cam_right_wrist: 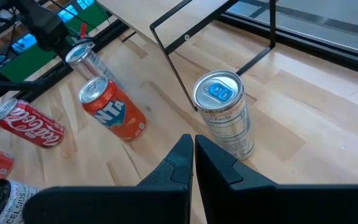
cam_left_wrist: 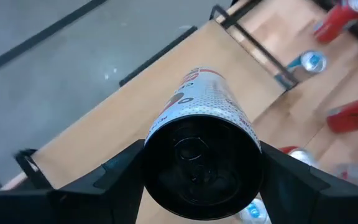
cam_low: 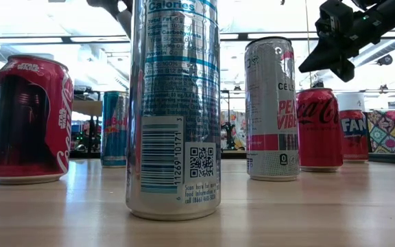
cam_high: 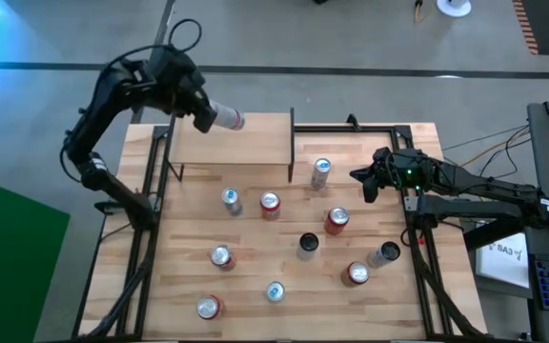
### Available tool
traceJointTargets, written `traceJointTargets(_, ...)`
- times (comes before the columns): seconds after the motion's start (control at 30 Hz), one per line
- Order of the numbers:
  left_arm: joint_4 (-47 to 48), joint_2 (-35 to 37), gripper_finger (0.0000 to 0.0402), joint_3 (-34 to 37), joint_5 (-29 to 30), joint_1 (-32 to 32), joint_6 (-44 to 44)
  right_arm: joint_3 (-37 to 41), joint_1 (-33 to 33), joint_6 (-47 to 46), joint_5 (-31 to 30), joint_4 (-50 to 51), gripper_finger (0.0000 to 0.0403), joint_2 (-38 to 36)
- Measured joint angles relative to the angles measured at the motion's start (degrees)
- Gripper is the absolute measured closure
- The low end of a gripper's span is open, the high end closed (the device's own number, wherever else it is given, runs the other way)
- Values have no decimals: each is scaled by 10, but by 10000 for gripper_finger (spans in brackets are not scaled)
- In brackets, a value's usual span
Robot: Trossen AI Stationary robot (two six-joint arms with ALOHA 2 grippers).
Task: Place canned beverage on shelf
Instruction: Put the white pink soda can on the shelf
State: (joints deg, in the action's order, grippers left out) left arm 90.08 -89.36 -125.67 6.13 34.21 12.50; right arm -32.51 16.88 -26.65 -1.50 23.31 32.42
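Currently my left gripper point(cam_high: 219, 115) is clamped on 1 canned beverage point(cam_high: 229, 118), with 1 finger point(cam_left_wrist: 114, 174) on each side of its body. That can is white with red and dark print and a dark concave top facing the left wrist camera; it lies roughly horizontal, its far end pointing away from the gripper. It hangs over the shelf point(cam_high: 255, 143), a light wood board on thin black uprights, near the board's rear left part as seen from above; I cannot tell whether can and board touch.

My right gripper point(cam_high: 363, 178) has its fingers pressed together and holds nothing. It waits above the tabletop point(cam_high: 284, 267), just beside the shelf's right end. Directly ahead of its fingertips stands 1 silver can with a blue tab point(cam_right_wrist: 224, 115), upright, close to a black upright of the shelf.

Count from the high view: 1 can in the left gripper and 10 cans on the tabletop, well apart from one another except for 2 that nearly touch. I see 1 shelf.
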Motion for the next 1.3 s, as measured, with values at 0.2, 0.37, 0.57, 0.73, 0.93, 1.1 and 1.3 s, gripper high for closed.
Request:
traceJointTargets(0.2, 0, -36, 160, -2, -8, 53, -79, 0, 0, 12, -16, -5, 394, 0)
traceJointTargets(0.37, -1, -58, 160, -3, -31, 56, -133, 0, 0, 12, -45, -18, 394, 0)
traceJointTargets(0.57, -1, -64, 160, -3, -50, 56, -152, 0, 0, 12, -45, -20, 394, 0)
traceJointTargets(0.73, -1, -52, 160, -3, -80, 56, -148, 0, 0, 12, -46, -23, 394, 0)
traceJointTargets(0.93, -1, -27, 160, -3, -124, 38, -99, 0, 0, 12, -46, -23, 394, 0)
traceJointTargets(1.1, -1, -20, 160, -15, -160, 12, -51, 0, 0, 14, -47, -30, 394, 0)
traceJointTargets(1.3, -1, -21, 160, -28, -167, -20, -15, 0, 0, 25, -47, -30, 394, 0)
